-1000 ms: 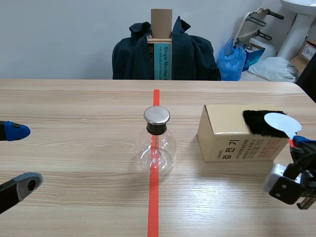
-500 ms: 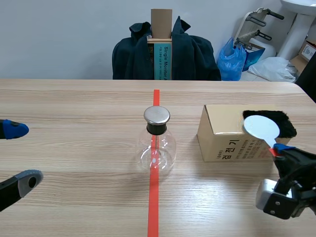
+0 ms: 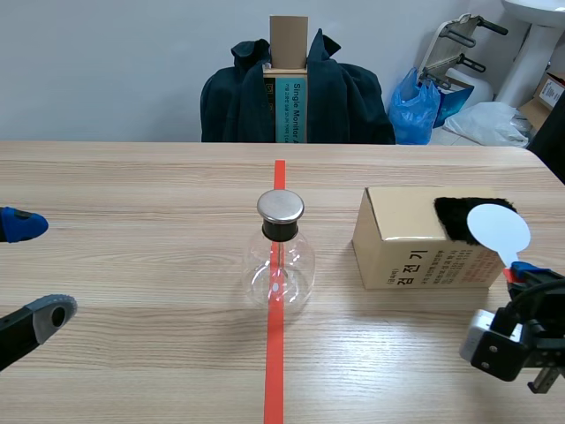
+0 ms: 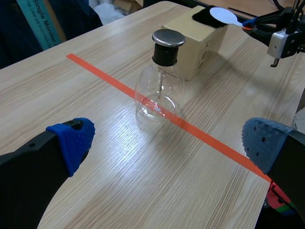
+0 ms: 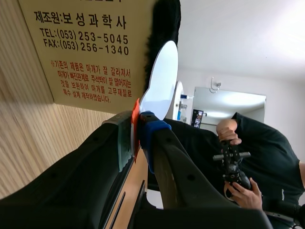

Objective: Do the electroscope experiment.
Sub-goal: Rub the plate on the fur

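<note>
We see our R gripper [image 3: 523, 272] holding the white paddle [image 3: 499, 230] by the right edge of the tabletop [image 3: 132, 371], L gripper [image 4: 167, 143] wide open

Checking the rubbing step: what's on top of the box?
Black fur lies on the box's top, at the end nearest the right tool. The white disc that tool holds covers part of the fur; whether they touch cannot be told.

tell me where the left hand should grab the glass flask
Probably the black neck under the metal cap, left hand coming level from the flask's left: the neck is narrow and upright, the bulb wide, and the box stands on its right.
</note>
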You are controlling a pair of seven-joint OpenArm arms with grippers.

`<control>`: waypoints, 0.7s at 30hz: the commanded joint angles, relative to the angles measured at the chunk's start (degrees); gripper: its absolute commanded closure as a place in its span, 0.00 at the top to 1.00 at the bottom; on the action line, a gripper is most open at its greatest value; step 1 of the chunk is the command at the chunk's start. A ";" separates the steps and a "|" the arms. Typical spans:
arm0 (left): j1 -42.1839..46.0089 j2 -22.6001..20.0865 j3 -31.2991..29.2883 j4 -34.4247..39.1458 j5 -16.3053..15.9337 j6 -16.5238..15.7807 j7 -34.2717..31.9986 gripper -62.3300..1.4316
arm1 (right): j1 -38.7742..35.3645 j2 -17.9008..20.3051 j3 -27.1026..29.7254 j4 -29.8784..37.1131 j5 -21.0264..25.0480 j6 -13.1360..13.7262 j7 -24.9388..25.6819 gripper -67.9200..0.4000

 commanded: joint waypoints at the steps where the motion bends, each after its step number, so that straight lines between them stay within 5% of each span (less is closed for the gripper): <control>1: -0.61 0.28 0.07 0.68 -0.76 -0.31 -1.18 1.00 | 0.37 0.83 0.22 0.42 0.11 -0.20 4.22 0.02; 4: -0.61 0.28 0.07 0.68 -0.52 -0.24 -1.07 1.00 | 0.37 0.48 -1.33 0.44 -0.68 -0.55 6.49 0.02; 9: -0.61 0.28 0.07 0.68 -0.37 1.16 -1.14 1.00 | 0.37 0.85 -0.83 0.42 -0.66 -1.95 -2.95 0.02; 15: -0.61 0.44 0.07 0.68 -0.37 1.16 -1.14 1.00 | 0.57 0.96 -2.32 0.42 -1.14 -1.97 6.99 0.02; 19: -0.61 0.44 0.07 0.68 -0.37 1.16 -1.09 1.00 | 0.70 1.01 -1.99 0.44 -1.31 -2.36 -2.56 0.02; 21: -0.61 0.44 0.07 0.68 -0.37 1.16 -0.90 1.00 | 0.68 1.51 -1.84 0.44 -1.14 -2.32 -2.45 0.02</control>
